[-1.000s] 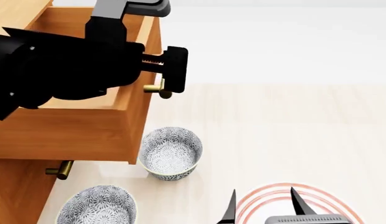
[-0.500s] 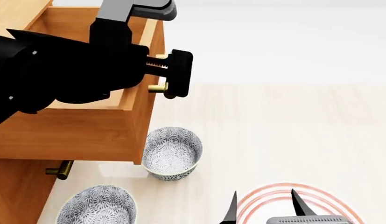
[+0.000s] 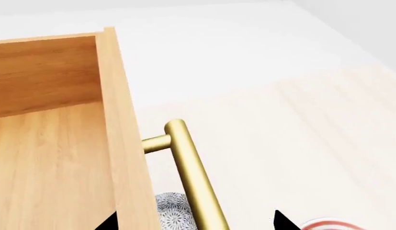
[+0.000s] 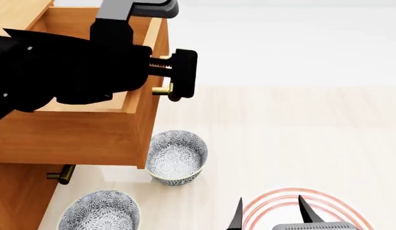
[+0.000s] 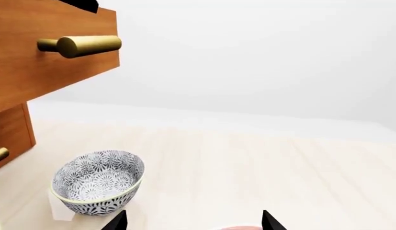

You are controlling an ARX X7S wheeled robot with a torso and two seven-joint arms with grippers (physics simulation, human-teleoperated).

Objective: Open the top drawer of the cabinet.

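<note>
The top drawer [image 4: 89,129] of the orange-brown cabinet [image 4: 19,191] stands pulled out, its lighter wood interior [image 3: 50,143] showing. Its brass bar handle [image 4: 161,90] sticks out from the drawer front. My left gripper [image 4: 173,80] is open at that handle. In the left wrist view the left gripper [image 3: 194,223] has its jaws wide apart, astride the drawer front and the handle [image 3: 191,172], without pinching them. My right gripper [image 4: 269,213] is open and empty, low at the front. The right wrist view shows the drawer front [image 5: 44,72] and handle [image 5: 79,45] above.
A patterned bowl [image 4: 176,155] stands on the floor just under the open drawer's corner, and a second bowl [image 4: 100,211] sits nearer the cabinet base. A red-ringed plate [image 4: 274,201] lies under my right gripper. The second drawer's handle [image 4: 62,174] shows below.
Since a second ago the drawer front and handle have slid out slightly, with my left gripper alongside. In the last half second almost nothing moved. The right arm is still.
</note>
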